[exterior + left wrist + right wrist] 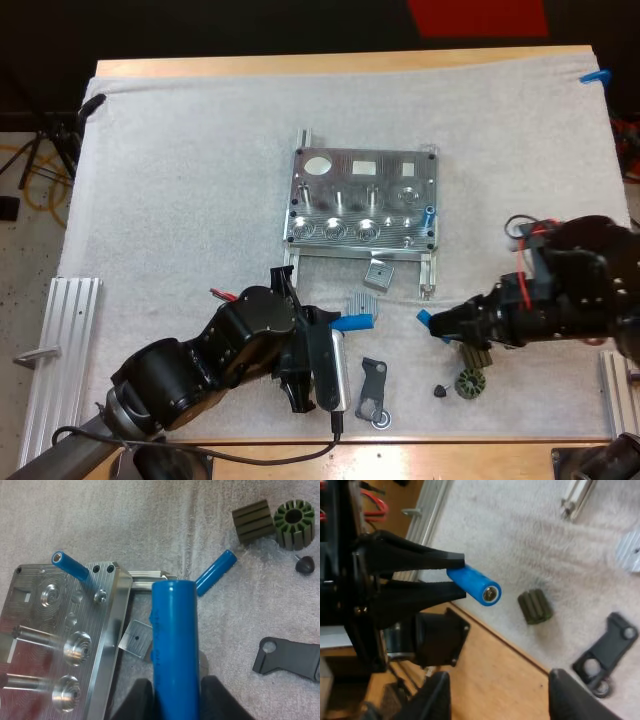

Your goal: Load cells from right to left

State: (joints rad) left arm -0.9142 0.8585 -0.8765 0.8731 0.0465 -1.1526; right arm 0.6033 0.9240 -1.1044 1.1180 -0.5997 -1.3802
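Observation:
The metal fixture lies mid-mat with one blue cell standing in its right end. My left gripper is shut on a second blue cell, held in front of the fixture over a grey ribbed block. In the right wrist view the left gripper pinches that cell at one end. A third blue cell lies on the mat, its tip just ahead of my right gripper, whose fingers stand apart, open.
A small metal square sits by the fixture's front rail. A dark bracket, a slotted rotor and a small black cone lie near the front edge. A dark ribbed block is beside the rotor. An aluminium rail lies at left.

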